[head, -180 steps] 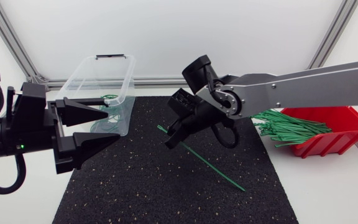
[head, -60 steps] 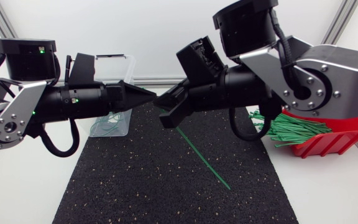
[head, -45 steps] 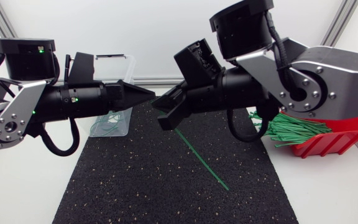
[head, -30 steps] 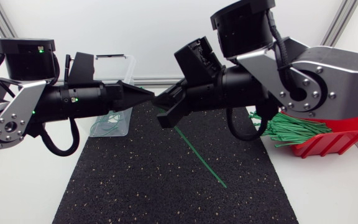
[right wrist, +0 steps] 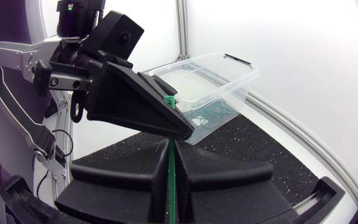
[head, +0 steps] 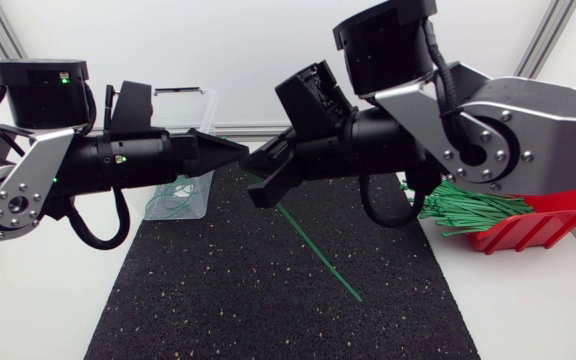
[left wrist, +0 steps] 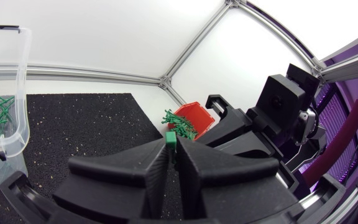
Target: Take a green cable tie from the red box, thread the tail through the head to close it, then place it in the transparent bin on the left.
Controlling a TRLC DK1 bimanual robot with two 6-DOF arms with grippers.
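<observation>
Left hand (left wrist: 173, 149): closed on the head of the cable tie (left wrist: 171, 140), at its tips.
Right hand (right wrist: 171, 149): clamped on the strap, just behind that head.

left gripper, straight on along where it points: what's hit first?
The right gripper, probably: the left gripper points tip-to-tip at it, with the cable tie head pinched at its tips. Remaining gap unclear.
</observation>
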